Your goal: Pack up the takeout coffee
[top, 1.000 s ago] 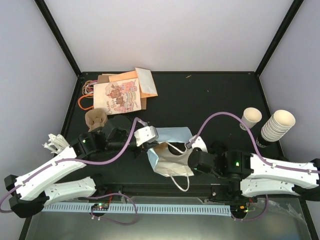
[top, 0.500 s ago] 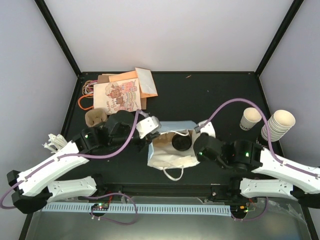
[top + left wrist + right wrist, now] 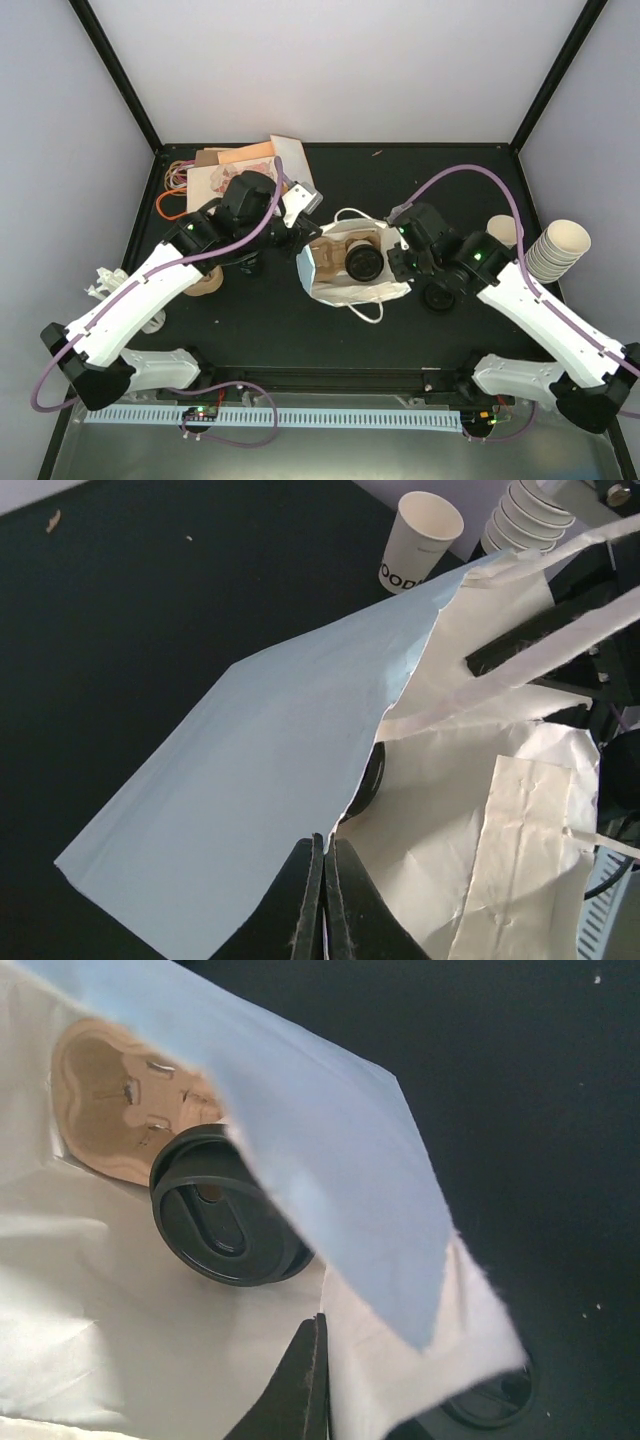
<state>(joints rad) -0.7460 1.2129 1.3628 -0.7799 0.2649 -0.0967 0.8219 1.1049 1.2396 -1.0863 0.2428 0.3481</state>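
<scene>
A paper bag (image 3: 345, 291), light blue outside and white inside, stands open in the middle of the table. The takeout coffee (image 3: 362, 262) sits inside it, its black lid (image 3: 225, 1222) facing up. It rests against a brown pulp carrier (image 3: 100, 1100). My left gripper (image 3: 302, 253) is shut on the bag's left rim (image 3: 325, 842). On the opposite side, my right gripper (image 3: 398, 262) is shut on the right wall (image 3: 318, 1345). The left wrist view shows only a sliver of the lid (image 3: 372, 778) past the blue wall (image 3: 250, 770).
A loose black lid (image 3: 438, 297) lies just right of the bag. A lidless cup (image 3: 505, 232) and a stack of cups (image 3: 555, 250) stand at the right edge. Flat paper bags (image 3: 235, 180) lie at the back left. White cutlery (image 3: 103, 285) lies at the left.
Both arms have carried the bag away from the near edge to the middle of the table. It went from slumped to upright, mouth spread wide, coffee inside.
</scene>
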